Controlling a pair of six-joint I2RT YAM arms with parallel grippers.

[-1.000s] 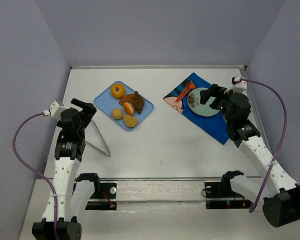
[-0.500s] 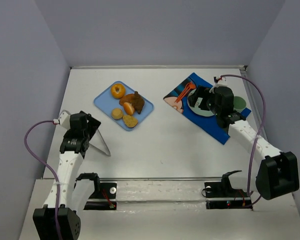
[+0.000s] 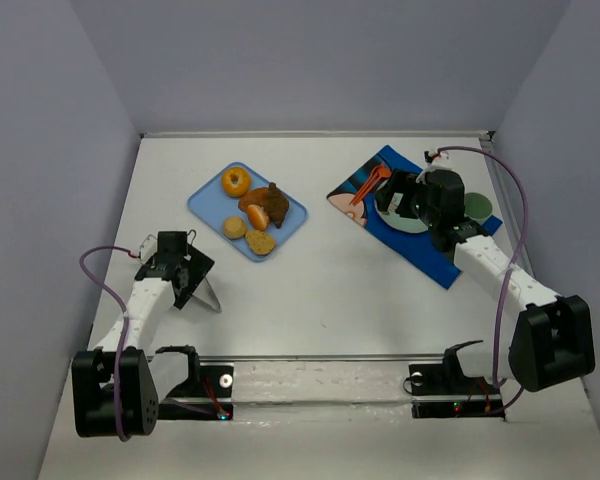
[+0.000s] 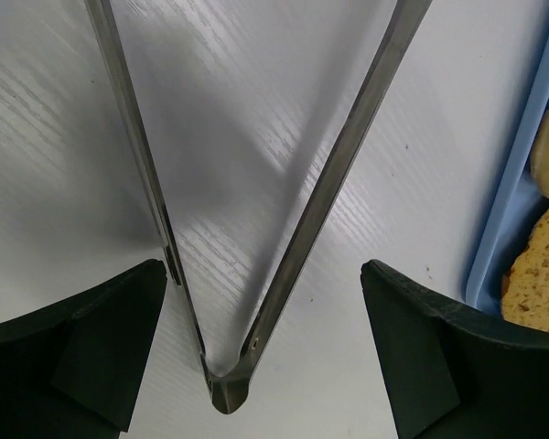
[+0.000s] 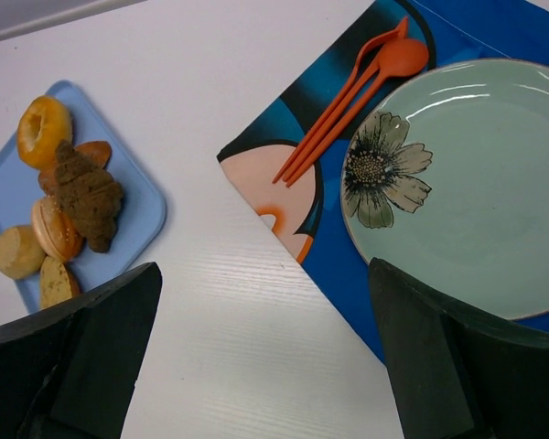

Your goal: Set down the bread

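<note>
The bread (image 3: 273,203) is lying on the blue tray (image 3: 206,205) at eleven o'clock, crowded by rolls (image 3: 259,217). The left claw (image 3: 185,272), wide open and empty, is hovering over tongs (image 4: 322,187), having sunk lower than a second ago. The right claw (image 3: 401,192) is gaping empty above the plate (image 5: 494,210).

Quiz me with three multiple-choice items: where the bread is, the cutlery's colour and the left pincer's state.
1. The left pincer is: A open over the tongs; B shut on them; C out of view.
2. The cutlery beside the plate is: A green; B orange; C white.
3. The bread lies: A on the plate; B in the tongs; C on the blue tray.
Answers: A, its fingers stand wide either side of the tongs; B, both pieces are orange; C, it rests inside the tray's rim.
</note>
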